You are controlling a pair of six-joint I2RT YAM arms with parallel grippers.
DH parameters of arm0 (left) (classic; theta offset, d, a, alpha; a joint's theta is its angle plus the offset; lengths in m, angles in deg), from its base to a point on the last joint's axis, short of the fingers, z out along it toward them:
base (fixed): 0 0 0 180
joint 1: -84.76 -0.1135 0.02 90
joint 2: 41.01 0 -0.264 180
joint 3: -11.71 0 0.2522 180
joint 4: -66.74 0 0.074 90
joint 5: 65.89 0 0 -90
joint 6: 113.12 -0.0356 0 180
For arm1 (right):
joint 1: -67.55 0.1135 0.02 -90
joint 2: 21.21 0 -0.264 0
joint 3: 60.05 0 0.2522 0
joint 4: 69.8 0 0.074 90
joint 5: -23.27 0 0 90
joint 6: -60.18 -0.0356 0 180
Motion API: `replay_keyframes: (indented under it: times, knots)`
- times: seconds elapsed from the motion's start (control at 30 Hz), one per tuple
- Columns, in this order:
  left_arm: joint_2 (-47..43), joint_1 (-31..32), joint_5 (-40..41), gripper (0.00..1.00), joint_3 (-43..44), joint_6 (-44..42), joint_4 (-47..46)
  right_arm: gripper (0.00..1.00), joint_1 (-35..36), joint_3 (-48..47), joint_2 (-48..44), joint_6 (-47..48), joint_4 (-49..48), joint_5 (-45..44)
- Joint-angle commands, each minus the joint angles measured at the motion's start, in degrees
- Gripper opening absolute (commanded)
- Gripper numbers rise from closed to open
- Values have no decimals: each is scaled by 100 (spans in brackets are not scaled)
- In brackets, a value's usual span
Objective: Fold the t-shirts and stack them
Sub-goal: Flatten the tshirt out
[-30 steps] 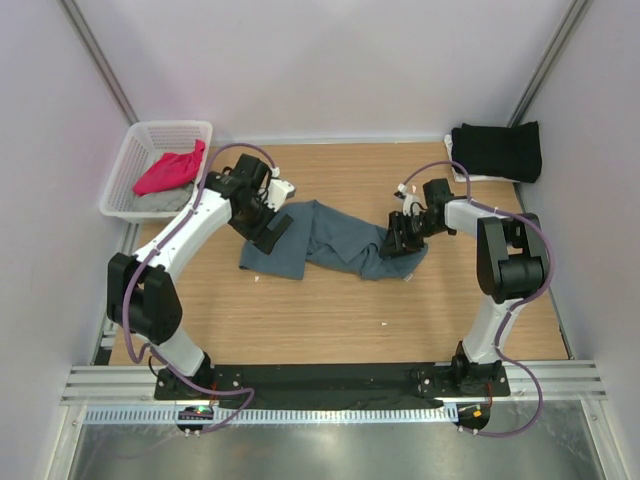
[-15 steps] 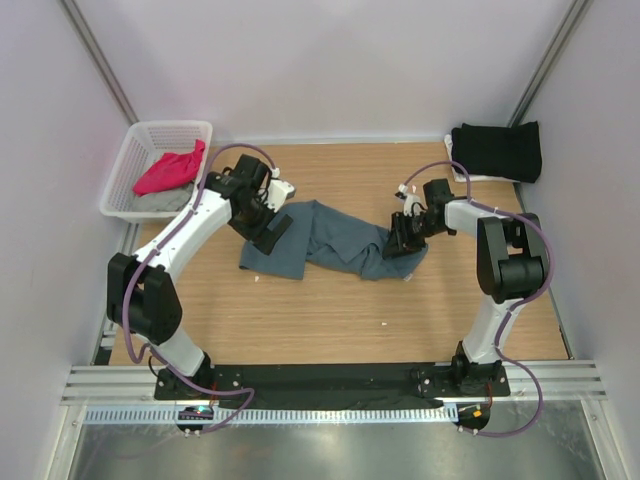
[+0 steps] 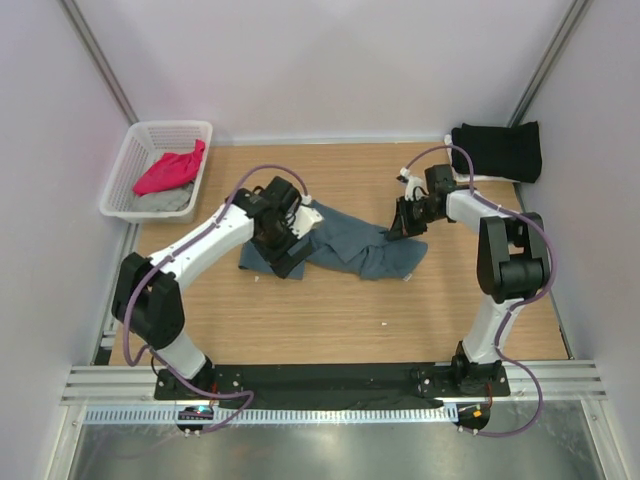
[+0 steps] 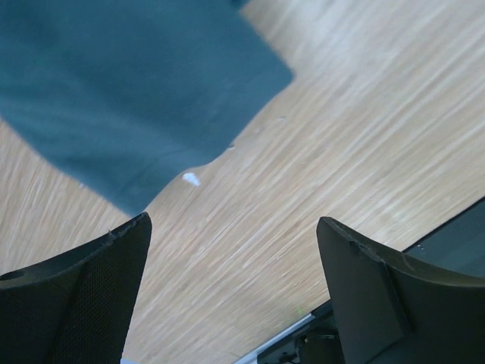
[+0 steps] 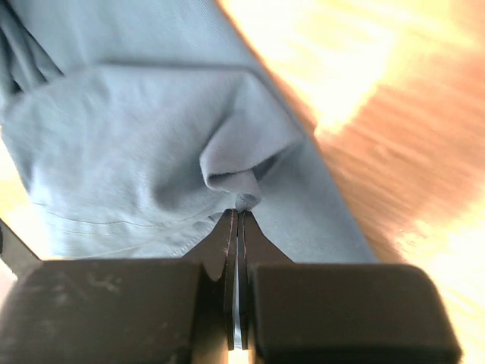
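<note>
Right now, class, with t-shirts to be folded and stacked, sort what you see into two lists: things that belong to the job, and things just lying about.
Belongs to the job: blue-grey shirt on the table; black shirt at the far right corner; pink shirt and light grey shirt in the basket.
Just lying about: the basket itself; a white scrap on the table.

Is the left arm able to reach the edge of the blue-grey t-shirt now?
Probably yes: the left gripper hangs open right beside the blue-grey t-shirt, with nothing between them; the right gripper pinches its other end.
</note>
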Motion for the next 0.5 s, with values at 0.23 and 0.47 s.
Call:
replay_keyframes:
  times: [0.23, 0.47]
  knots:
    - [970, 536, -248, 83, 204, 78, -436, 1, 31, -225, -544, -10, -76, -3]
    - [1928, 791, -63, 68, 960, 289, -427, 1, 13, -190, -579, 25, -58, -3]
